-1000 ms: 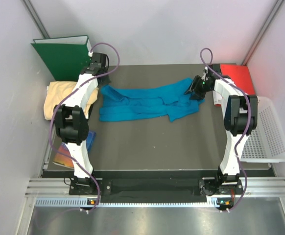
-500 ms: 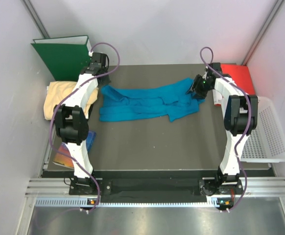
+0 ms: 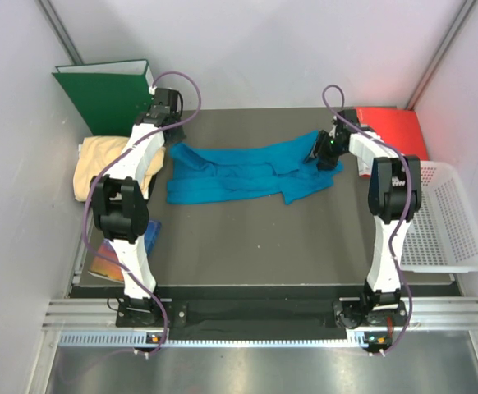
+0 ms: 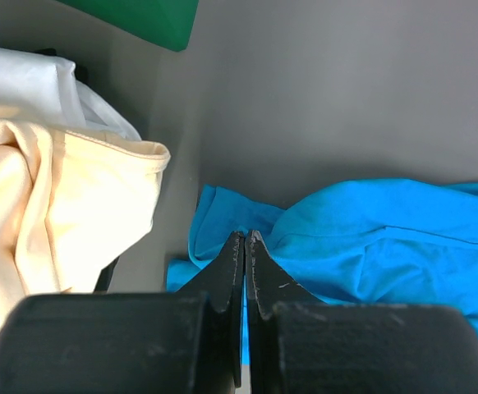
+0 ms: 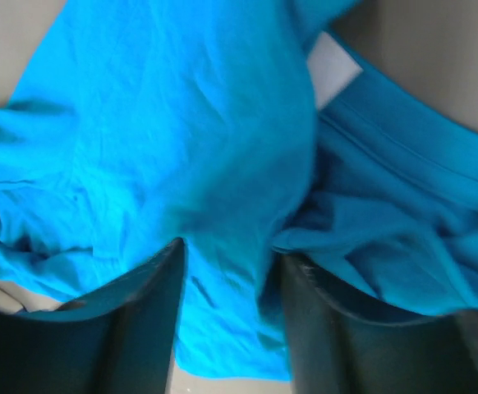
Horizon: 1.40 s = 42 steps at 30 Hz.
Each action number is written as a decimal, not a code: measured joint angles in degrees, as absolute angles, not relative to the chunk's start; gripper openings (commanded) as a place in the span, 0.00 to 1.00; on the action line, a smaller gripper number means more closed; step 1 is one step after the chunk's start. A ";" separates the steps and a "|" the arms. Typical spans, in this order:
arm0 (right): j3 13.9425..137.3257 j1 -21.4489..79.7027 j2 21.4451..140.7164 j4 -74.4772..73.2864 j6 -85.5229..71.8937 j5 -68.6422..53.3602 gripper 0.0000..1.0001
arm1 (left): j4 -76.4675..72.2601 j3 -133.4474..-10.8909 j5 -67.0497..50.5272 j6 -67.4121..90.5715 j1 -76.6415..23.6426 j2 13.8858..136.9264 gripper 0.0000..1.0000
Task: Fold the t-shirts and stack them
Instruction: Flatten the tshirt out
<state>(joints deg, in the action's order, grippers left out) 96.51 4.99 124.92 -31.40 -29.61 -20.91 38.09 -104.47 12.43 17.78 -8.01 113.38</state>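
The teal-blue t-shirt (image 3: 247, 171) lies stretched and rumpled across the far half of the dark table. Its white neck label (image 5: 332, 69) shows in the right wrist view. My left gripper (image 4: 245, 238) is shut, its tips well above the shirt's left end (image 4: 354, 230); whether it pinches cloth I cannot tell. My right gripper (image 5: 227, 254) is open, its jaws straddling a ridge of the blue cloth (image 5: 181, 123) at the shirt's right end (image 3: 321, 152). The pale yellow-orange t-shirt (image 3: 99, 160) lies bunched off the table's left edge, also in the left wrist view (image 4: 50, 197).
A green binder (image 3: 108, 94) stands at the far left, its corner in the left wrist view (image 4: 149, 16). A red folder (image 3: 395, 127) lies at the far right. A white perforated basket (image 3: 440, 222) sits to the right of the table.
My right gripper has moved a little down onto the blue shirt's right end. The left arm and both shirts have not visibly moved.
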 measured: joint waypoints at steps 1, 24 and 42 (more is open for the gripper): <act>96.95 5.32 125.49 -31.18 -29.61 -20.88 0.30 | 38.09 -104.47 12.43 17.76 -8.01 113.38 0.00; 106.78 6.57 120.90 -40.10 -24.60 -13.65 0.19 | 38.09 -104.44 12.43 16.97 -8.01 113.38 0.00; 104.75 6.46 121.03 -41.69 -24.75 -12.97 0.31 | 37.89 -103.35 12.38 16.75 -8.01 113.38 0.00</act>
<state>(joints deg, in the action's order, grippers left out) 104.75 6.46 121.03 -41.69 -24.75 -12.97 37.89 -103.35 12.38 16.75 -8.01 113.38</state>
